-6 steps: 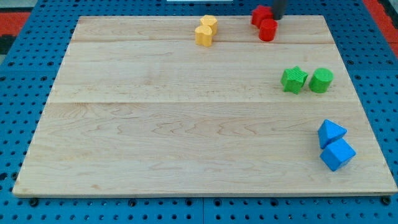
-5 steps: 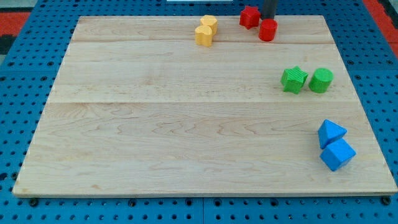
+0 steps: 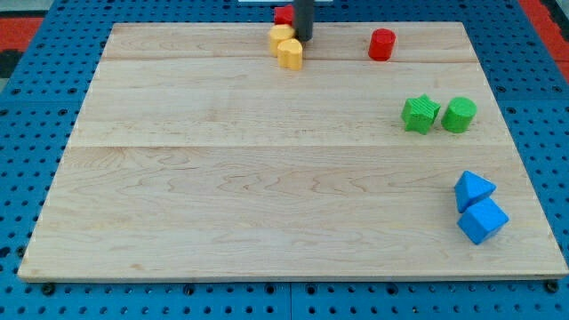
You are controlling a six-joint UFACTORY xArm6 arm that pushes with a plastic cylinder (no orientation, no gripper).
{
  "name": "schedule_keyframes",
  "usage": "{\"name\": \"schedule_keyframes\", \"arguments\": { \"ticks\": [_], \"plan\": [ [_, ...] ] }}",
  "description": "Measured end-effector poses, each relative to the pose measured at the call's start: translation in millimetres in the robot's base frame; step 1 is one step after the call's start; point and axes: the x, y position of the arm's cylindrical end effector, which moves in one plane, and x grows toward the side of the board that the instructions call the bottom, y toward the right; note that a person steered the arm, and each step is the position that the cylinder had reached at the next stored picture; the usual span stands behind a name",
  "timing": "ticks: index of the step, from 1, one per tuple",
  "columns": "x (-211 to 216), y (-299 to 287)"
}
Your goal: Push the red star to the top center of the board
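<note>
Now my tip sits at top centre, just right of two yellow blocks. Red star beside the rod, at the board top edge. No pincer fitted. Red cylinder apart, right.

I work in what looks like a robotics lab or test bench, not a home or shop. Under me lies a pale wooden board of glued planks, set on a blue perforated metal base with rows of mounting holes, the kind of gridded plate used for fixing experimental rigs. At the view's top corners a red surface with the same hole pattern shows. The few things on the board are small moulded plastic blocks in plain colours, such as a green star block and a blue cube block, laid out like test pieces. My straight dark rod ends in my tip at the board's top edge.
</note>
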Motion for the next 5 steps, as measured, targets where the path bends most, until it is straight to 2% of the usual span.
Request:
{"name": "schedule_keyframes", "arguments": {
  "ticks": [1, 2, 3, 4, 5],
  "plan": [
    [25.2, -15.8],
    [31.9, 24.1],
    [53.3, 103.1],
    [21.9, 185.3],
    [-21.2, 169.6]
  ]
}}
